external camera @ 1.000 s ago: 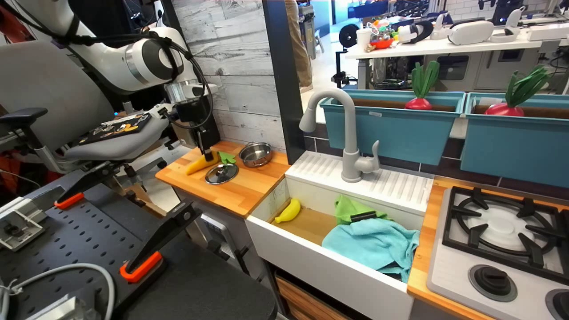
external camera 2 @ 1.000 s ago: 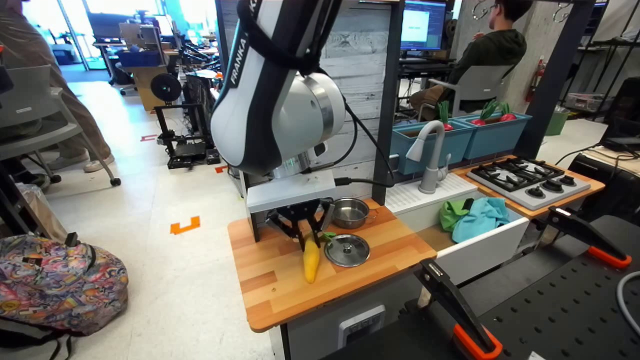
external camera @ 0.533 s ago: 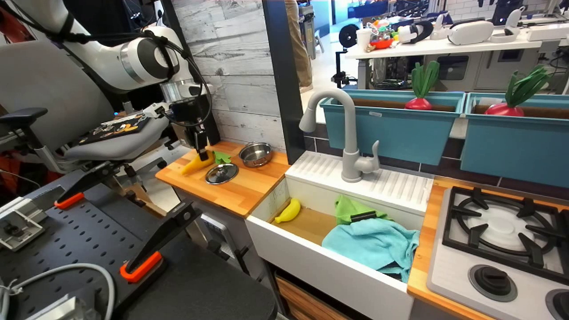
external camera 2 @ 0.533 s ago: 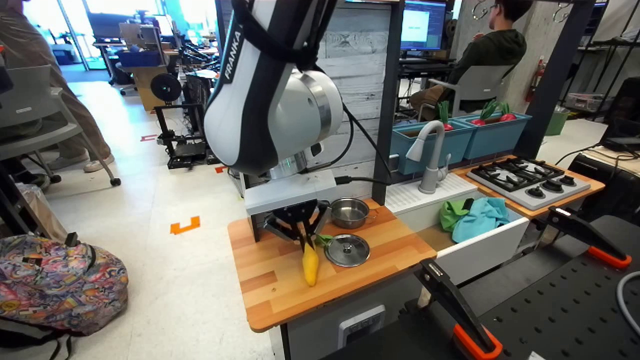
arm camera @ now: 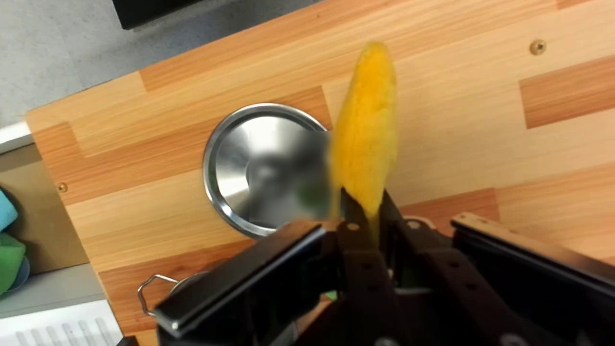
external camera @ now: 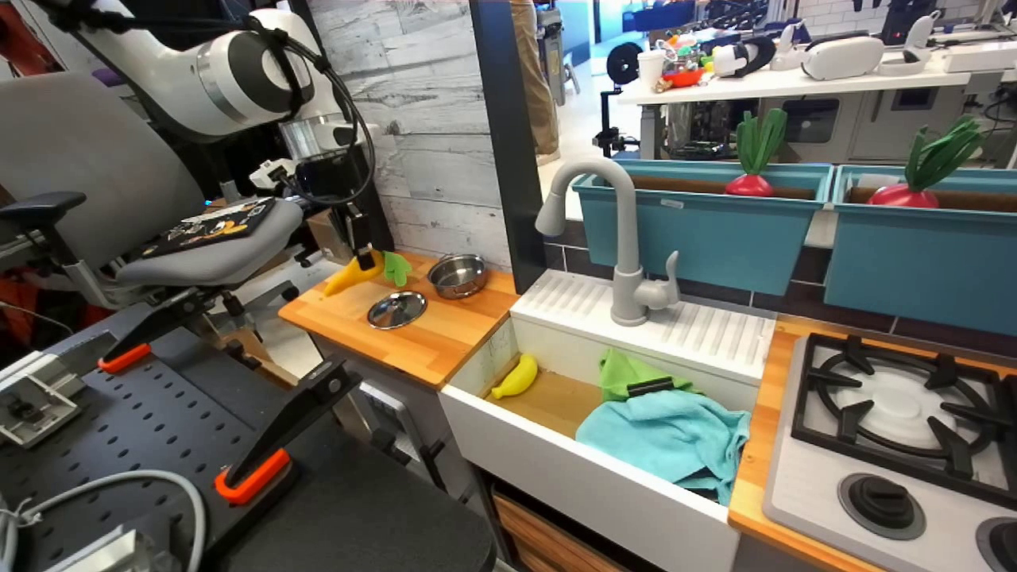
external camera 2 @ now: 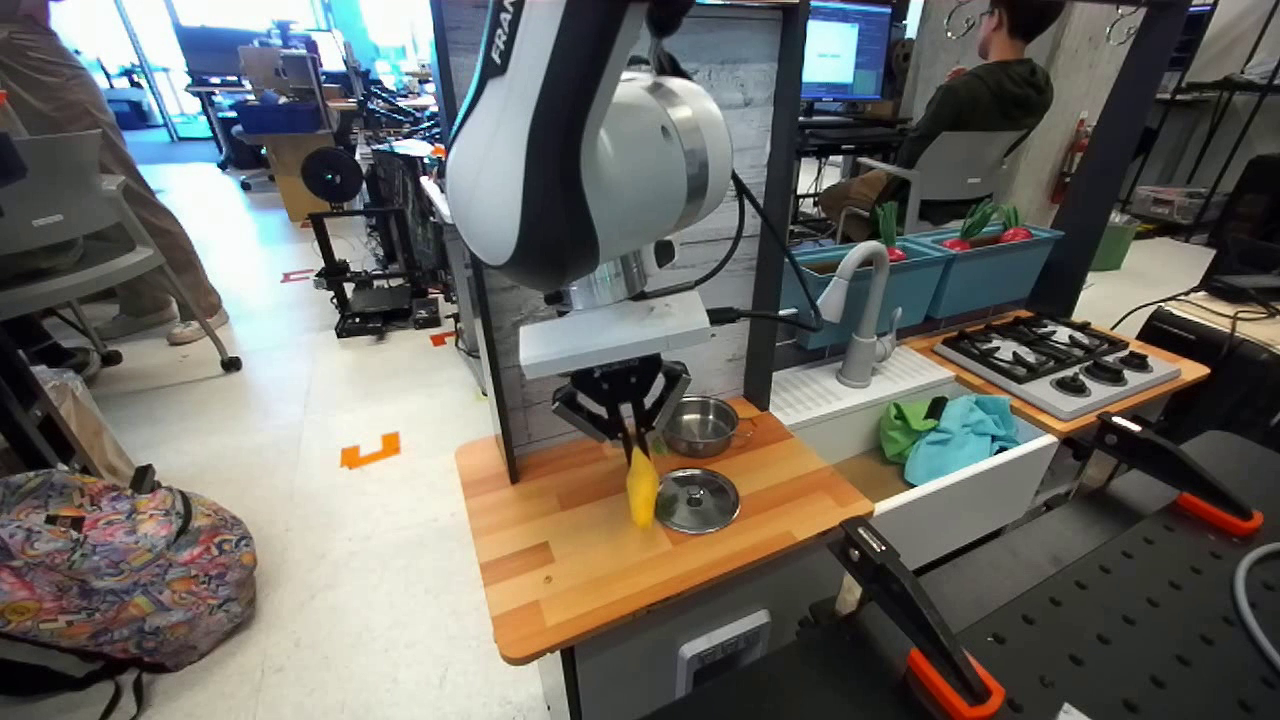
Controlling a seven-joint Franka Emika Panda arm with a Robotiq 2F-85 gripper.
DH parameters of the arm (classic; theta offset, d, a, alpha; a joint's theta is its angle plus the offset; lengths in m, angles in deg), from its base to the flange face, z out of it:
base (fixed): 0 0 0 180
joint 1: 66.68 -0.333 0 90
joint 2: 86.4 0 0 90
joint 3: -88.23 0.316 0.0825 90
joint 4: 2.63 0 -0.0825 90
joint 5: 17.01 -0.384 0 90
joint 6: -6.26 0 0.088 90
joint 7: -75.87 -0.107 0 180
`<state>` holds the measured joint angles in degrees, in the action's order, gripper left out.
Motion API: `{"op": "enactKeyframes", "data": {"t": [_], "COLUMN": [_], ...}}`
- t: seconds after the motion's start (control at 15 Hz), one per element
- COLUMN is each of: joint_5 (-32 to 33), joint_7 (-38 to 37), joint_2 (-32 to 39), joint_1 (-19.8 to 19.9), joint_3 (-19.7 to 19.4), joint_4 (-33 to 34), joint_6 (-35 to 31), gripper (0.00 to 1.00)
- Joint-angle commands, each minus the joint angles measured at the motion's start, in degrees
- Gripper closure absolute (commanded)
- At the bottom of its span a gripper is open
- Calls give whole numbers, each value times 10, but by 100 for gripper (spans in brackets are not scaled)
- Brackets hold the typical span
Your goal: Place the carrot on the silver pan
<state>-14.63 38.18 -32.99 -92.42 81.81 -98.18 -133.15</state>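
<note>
Wrist view: silver pan mostly hidden by the gripper.
A blurred patch covers much of the pan lid; the carrot leaves show only as slivers. In an exterior view, the right edge cuts the stovetop.

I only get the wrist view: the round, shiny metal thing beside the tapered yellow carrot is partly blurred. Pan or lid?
Observer: Lid; an exterior view shows a small knob at its centre.
Operator: So where's the other?
Observer: The small, round, silver metal pan stands close to the grey plank wall.
Operator: And the other end of the carrot?
Observer: In an exterior view, its green leafy top sticks out of the black end effector, on the pan's side.
</note>
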Motion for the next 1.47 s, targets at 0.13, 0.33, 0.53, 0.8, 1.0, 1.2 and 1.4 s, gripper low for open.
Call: {"op": "enactKeyframes", "data": {"t": [0.13, 0.33, 0.53, 0.8, 1.0, 1.2, 1.4], "joint_5": [-5, -20, -38, -72, -101, -122, -142], "joint_7": [-5, -9, -8, -7, -10, -14, -22], "joint_2": [-53, -51, -45, -39, -29, -18, -3], "joint_1": [38, 65, 92, 121, 136, 148, 160], "joint_3": [-1, 2, 8, 16, 21, 25, 28], "joint_4": [-66, -62, -50, -37, -22, -7, 7], "joint_6": [-58, -73, -77, -78, -76, -71, -67], "gripper": [97, 97, 97, 97, 97, 97, 97]}}
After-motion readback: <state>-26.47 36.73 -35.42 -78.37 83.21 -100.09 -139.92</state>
